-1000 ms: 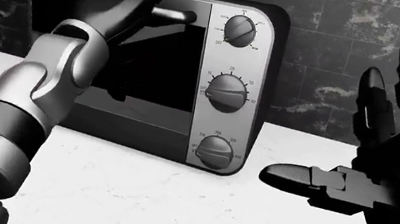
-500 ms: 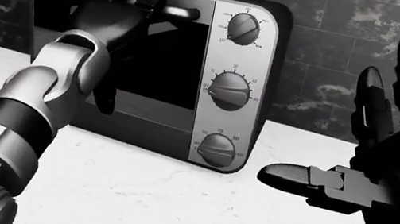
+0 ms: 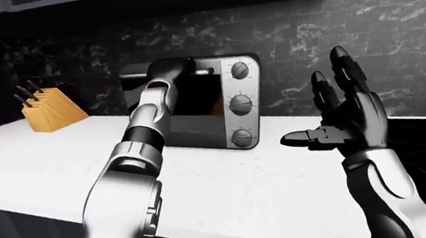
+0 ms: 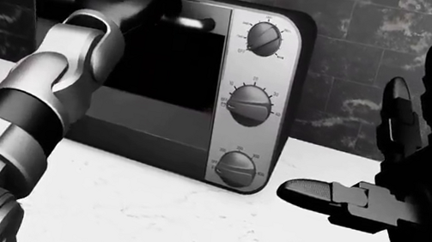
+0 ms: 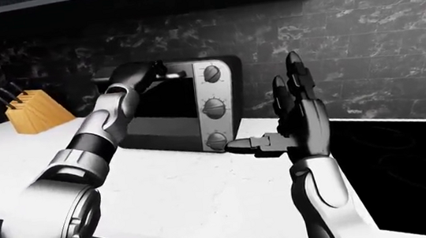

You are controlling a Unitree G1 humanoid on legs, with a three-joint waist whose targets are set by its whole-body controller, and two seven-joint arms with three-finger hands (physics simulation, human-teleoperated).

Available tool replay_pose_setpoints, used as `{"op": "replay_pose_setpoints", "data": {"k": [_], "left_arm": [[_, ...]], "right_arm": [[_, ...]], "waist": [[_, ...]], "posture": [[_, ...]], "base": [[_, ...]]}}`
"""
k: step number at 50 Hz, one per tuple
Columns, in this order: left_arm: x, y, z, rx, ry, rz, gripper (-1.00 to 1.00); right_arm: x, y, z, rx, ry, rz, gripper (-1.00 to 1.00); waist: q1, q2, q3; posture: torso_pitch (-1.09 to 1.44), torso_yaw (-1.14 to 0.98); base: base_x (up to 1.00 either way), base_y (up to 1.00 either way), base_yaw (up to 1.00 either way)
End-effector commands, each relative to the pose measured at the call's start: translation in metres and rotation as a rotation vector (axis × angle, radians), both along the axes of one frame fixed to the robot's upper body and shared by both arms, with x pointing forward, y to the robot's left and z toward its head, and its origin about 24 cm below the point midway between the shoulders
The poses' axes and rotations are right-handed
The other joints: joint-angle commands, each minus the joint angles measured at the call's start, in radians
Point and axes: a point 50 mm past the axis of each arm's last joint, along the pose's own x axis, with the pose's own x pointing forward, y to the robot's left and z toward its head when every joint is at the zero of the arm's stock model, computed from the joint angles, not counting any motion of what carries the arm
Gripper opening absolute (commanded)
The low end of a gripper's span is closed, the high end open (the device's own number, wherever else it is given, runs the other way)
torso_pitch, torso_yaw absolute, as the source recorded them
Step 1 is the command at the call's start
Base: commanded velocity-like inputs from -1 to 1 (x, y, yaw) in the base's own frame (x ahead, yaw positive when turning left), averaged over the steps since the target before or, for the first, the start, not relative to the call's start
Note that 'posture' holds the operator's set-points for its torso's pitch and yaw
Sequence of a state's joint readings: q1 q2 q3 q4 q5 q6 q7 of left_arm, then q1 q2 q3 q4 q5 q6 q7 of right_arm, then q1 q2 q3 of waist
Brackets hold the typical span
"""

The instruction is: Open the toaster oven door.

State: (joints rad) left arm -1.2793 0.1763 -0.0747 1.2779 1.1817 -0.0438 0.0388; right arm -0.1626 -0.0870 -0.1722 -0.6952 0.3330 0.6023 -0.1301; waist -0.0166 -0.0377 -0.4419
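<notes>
The toaster oven [image 4: 194, 150] stands on the white counter against the dark tiled wall, with its dark glass door [image 4: 164, 64] slightly ajar. Three round knobs [image 4: 250, 105] run down its right panel. My left hand [image 4: 144, 2] is at the top of the door on the handle bar [image 4: 193, 23]; its fingers curl over the bar, with the hand's back toward the camera. To the right of the oven my right hand [image 4: 370, 139] is raised and open, fingers spread upward and thumb pointing left, touching nothing.
A wooden knife block [image 3: 49, 110] stands on the counter [image 3: 228, 183] at the left. A black cooktop [image 5: 408, 164] lies flush in the counter at the right. Dark cabinets hang above the oven.
My left hand came down from above the oven top and curled over the door handle. The view shifted slightly. The right hand stayed put and the door has just begun to tilt open.
</notes>
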Motion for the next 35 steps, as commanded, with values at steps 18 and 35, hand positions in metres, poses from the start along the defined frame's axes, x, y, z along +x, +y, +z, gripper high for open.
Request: {"op": "replay_pose_setpoints", "data": {"k": [18,35], "left_arm": [[-0.002,0.006,-0.008,0.021,-0.013,0.016,0.15],[-0.007,0.004,-0.009,0.008,-0.033,0.033,0.14]], "right_arm": [[-0.004,0.001,0.014,-0.001,-0.074,0.004,1.0],[-0.004,0.001,0.014,0.0,-0.073,0.005,1.0]], "waist": [[0.0,0.0,0.007],[-0.004,0.005,0.008]], "posture": [[-0.63,0.0],[-0.63,0.0]], "base": [[0.0,0.0,0.0],[0.0,0.0,0.0]]}}
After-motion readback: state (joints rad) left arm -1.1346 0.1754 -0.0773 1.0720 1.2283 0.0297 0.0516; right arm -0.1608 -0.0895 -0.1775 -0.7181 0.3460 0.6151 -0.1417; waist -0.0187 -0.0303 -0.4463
